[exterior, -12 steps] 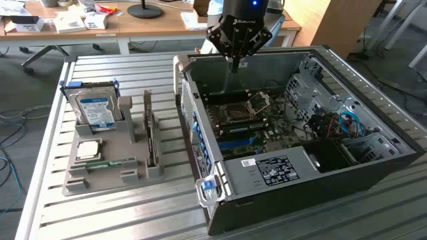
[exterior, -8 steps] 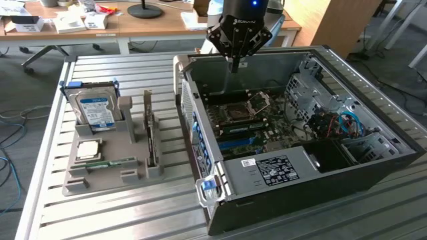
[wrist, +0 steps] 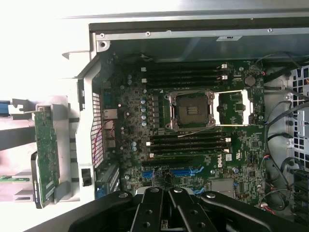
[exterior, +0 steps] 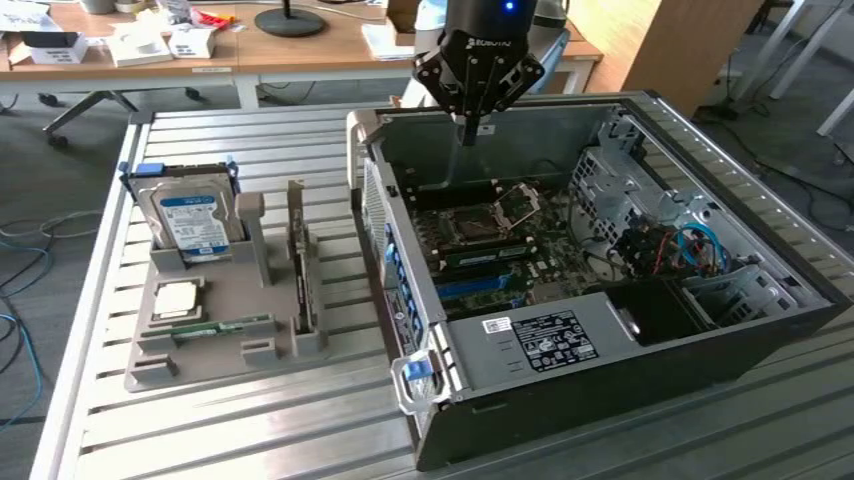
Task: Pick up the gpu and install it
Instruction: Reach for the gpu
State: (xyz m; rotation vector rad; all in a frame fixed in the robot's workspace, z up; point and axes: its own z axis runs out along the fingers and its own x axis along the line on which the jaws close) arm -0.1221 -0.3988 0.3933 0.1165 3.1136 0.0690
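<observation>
One-arm setup. Hanging the gripper [exterior: 470, 125] above the far end of the open computer case [exterior: 601, 400], fingers pressed together, clamping nothing. Leaving the gpu [exterior: 302, 262] untouched, well apart from the gripper, in the grey holder [exterior: 214, 352] on the exterior view's left of the case. Standing there on its long edge, thin edge up, long axis running from far to near, roughly parallel to the case's side wall. Sharing the holder with a hard drive [exterior: 171, 198] standing upright and wearing a blue-and-white label [exterior: 190, 225], a square processor chip [exterior: 178, 298] lying flat, and a green memory stick [exterior: 220, 326] lying just in front of the chip. Showing white lettering [exterior: 475, 42] on the gripper body, reading "ROBOTIQ". Showing a white Dell logo [wrist: 226, 155] on the motherboard [wrist: 130, 125] inside the case. Carrying a black-and-white sticker [exterior: 561, 340] on the metal cover [exterior: 483, 348] at the case's near end, print too small for reading.
</observation>
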